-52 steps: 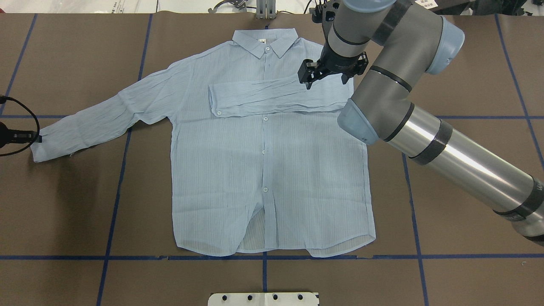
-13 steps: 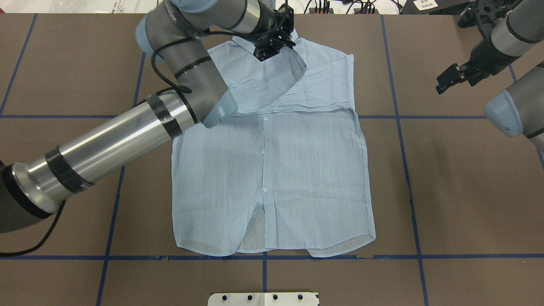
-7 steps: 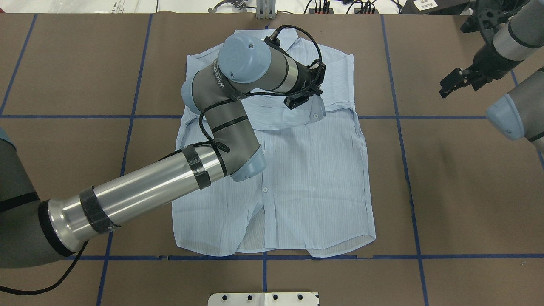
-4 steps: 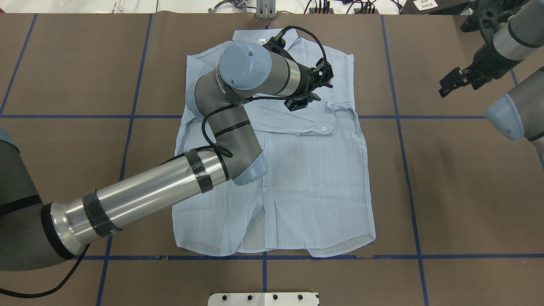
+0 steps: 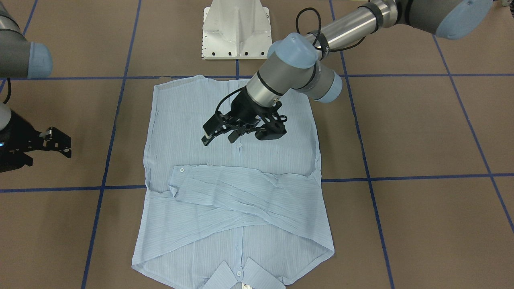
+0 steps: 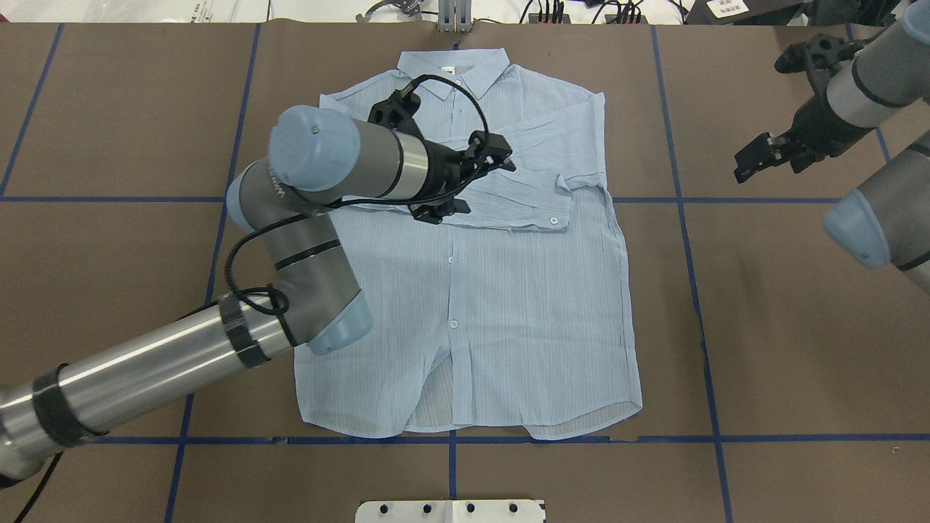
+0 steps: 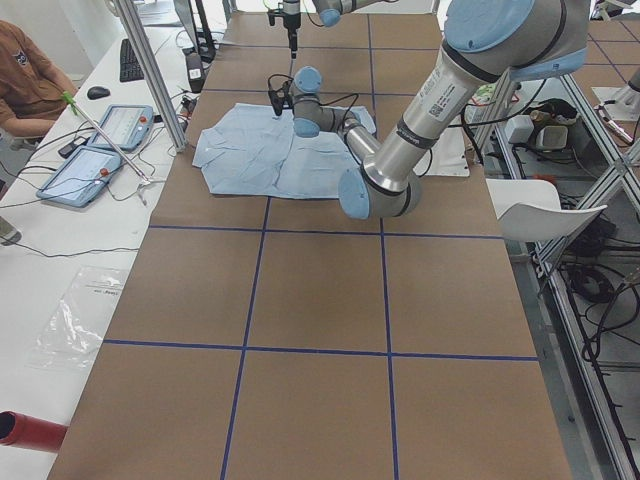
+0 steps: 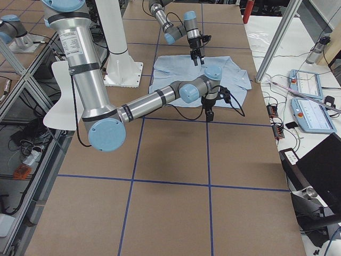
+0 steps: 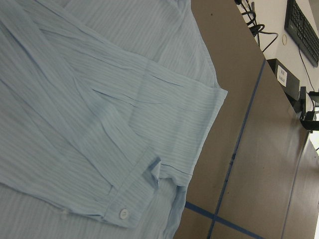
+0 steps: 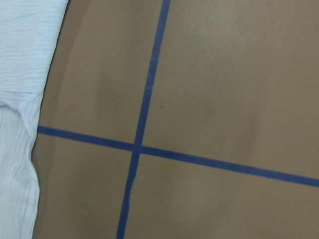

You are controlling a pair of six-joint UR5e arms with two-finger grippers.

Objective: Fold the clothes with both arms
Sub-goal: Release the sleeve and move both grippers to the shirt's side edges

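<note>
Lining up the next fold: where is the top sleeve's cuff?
Overhead view: the cuff lies flat on the shirt, near its right edge, just right of the left end effector.

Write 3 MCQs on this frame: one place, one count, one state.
1. Where is the right tool? A over the collar; B over bare table beside the shirt; C on the hem.
2. How many sleeves lie folded across the chest? A none; B one; C two.
3. The left tool is: A open, empty; B shut on a cuff; C out of view.
Key: 1 B, it hangs off the cloth; 2 C, both cross the chest; 3 A, jaws apart above the shirt, gripping nothing.
</note>
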